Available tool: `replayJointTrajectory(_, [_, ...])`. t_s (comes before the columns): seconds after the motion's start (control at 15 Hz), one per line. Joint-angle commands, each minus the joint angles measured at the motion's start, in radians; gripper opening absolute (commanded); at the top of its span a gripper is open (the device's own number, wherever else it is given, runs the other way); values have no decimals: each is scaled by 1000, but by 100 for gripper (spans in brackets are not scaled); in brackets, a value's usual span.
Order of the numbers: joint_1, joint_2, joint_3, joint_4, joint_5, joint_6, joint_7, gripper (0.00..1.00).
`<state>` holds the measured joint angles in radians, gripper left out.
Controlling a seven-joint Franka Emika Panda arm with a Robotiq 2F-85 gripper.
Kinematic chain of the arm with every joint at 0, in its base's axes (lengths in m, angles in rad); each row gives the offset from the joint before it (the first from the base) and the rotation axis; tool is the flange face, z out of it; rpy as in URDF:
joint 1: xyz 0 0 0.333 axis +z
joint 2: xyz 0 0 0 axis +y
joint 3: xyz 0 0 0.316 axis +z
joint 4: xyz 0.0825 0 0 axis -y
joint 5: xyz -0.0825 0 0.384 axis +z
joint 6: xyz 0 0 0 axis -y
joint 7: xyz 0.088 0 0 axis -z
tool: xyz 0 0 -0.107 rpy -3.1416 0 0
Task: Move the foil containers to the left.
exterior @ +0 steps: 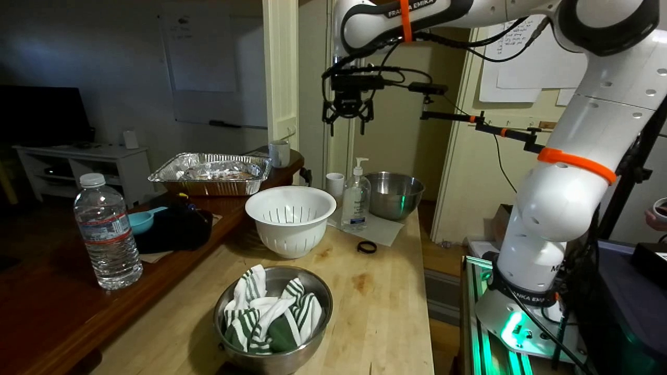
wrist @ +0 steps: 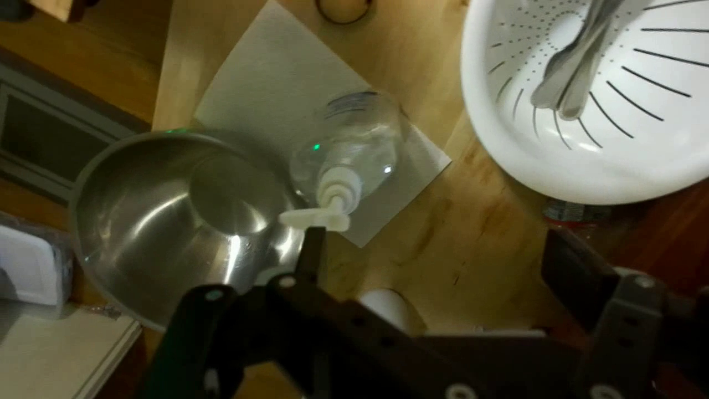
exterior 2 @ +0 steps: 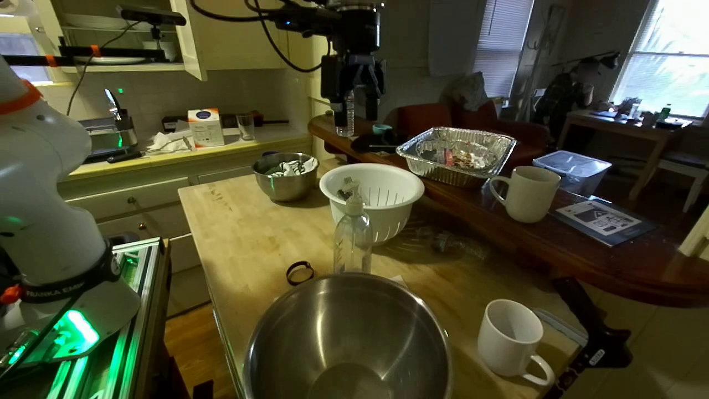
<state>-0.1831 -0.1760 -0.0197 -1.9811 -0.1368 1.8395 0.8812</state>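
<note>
Your gripper (exterior: pixel 347 130) holds its fingers (wrist: pixel 577 270) wide apart, grasping nothing, high above the pale wooden table (exterior: pixel 380 302). Below stand the pump bottle (exterior: pixel 356 205) and a steel bowl (exterior: pixel 396 205); farther out, the white colander (exterior: pixel 293 237). Your foil containers sit beyond, on the dark raised ledge (exterior: pixel 47 317) beside a white mug (exterior: pixel 280 154).
</note>
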Motion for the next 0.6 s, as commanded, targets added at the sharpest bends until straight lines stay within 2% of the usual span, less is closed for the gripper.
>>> replayJointTrajectory(0.0, [39,165,8,121,32,59,187,100])
replayJointTrajectory(0.2, [58,249,-16,169,19,102,200,100])
replayJointTrajectory(0.4, [63,334,-29,235,94,121,61,100])
replayJointTrajectory(0.53, [62,375,-39,291,125,80,26,100])
